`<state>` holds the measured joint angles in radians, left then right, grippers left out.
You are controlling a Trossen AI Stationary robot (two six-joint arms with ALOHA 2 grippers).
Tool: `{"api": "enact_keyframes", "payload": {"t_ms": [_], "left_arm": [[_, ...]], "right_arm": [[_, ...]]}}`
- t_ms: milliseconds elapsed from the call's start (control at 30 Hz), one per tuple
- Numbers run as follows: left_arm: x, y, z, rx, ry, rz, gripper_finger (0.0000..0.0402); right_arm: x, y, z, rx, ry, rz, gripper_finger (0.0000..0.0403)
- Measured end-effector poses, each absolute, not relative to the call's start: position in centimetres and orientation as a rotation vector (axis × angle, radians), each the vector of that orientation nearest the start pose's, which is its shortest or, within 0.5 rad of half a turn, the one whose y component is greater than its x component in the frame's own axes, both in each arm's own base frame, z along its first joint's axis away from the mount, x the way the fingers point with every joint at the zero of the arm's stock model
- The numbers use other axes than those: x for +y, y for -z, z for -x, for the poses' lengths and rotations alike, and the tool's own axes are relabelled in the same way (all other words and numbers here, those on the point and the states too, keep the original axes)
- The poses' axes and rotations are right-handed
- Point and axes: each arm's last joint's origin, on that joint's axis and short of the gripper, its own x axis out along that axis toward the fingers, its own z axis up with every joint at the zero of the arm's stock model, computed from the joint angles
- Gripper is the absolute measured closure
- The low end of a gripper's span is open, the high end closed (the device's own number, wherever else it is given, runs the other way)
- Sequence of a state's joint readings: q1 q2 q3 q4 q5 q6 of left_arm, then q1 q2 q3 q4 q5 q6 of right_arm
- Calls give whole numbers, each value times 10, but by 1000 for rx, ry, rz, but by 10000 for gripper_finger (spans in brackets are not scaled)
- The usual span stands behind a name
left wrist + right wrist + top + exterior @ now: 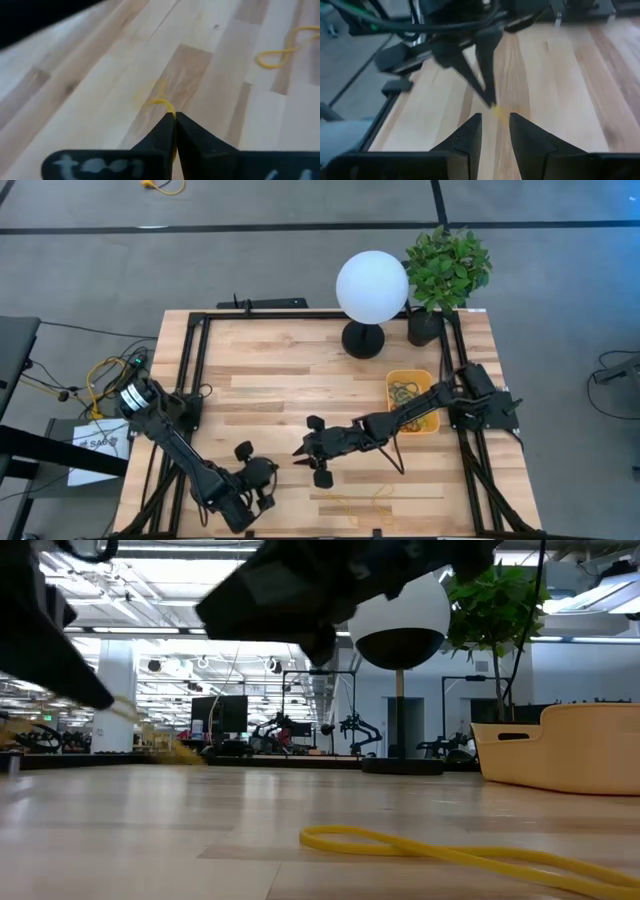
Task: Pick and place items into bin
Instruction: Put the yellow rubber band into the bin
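The left gripper (174, 120) is pinching a yellow rubber band (162, 103) between fully closed fingers, low over the front-left part of the wooden table (270, 370); only a short curl of the band is showing past the fingertips, so its long axis cannot be told. The yellow-orange bin (412, 402) is sitting well away on the table's right side, so the coming carry is likely turning on that one relation: the bin is lying to the right of and somewhat behind the left gripper, with the right arm stretched between them. The right gripper (495, 122) is hovering near the table's middle, pointing at the left one, its fingers standing partly apart and holding nothing visible; it is the nearer of the two to the bin. Counting what shows: one band in the grip, two more yellow loops (420, 845) lying flat near the front edge, one bin with several dark bands already inside it, their number being too tangled to count.
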<state>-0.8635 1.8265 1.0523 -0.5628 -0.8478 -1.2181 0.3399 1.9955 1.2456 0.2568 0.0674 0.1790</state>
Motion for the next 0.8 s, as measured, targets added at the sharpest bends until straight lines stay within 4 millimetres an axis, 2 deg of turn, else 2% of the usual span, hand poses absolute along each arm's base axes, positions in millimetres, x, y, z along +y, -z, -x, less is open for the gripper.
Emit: {"api": "enact_keyframes", "payload": {"t_ms": [100, 233, 400, 500, 567, 800], "left_arm": [[-235, -155, -230, 678, -444, 102, 401], [-233, -156, -232, 685, -450, 90, 401], [-231, -156, -235, 673, -458, 92, 401], [-229, -157, -238, 668, -461, 84, 401], [-228, -157, -241, 662, -455, 81, 401], [-225, -159, -250, 630, -447, 17, 401]], "right_arm": [[144, -168, -414, 488, -246, -28, 308], [145, -169, -413, 467, -271, 47, 295], [146, -173, -415, 425, -311, 73, 262], [146, -165, -416, 449, -303, 85, 238], [143, -157, -417, 473, -279, 92, 223], [131, -158, -421, 470, -246, 86, 195]]}}
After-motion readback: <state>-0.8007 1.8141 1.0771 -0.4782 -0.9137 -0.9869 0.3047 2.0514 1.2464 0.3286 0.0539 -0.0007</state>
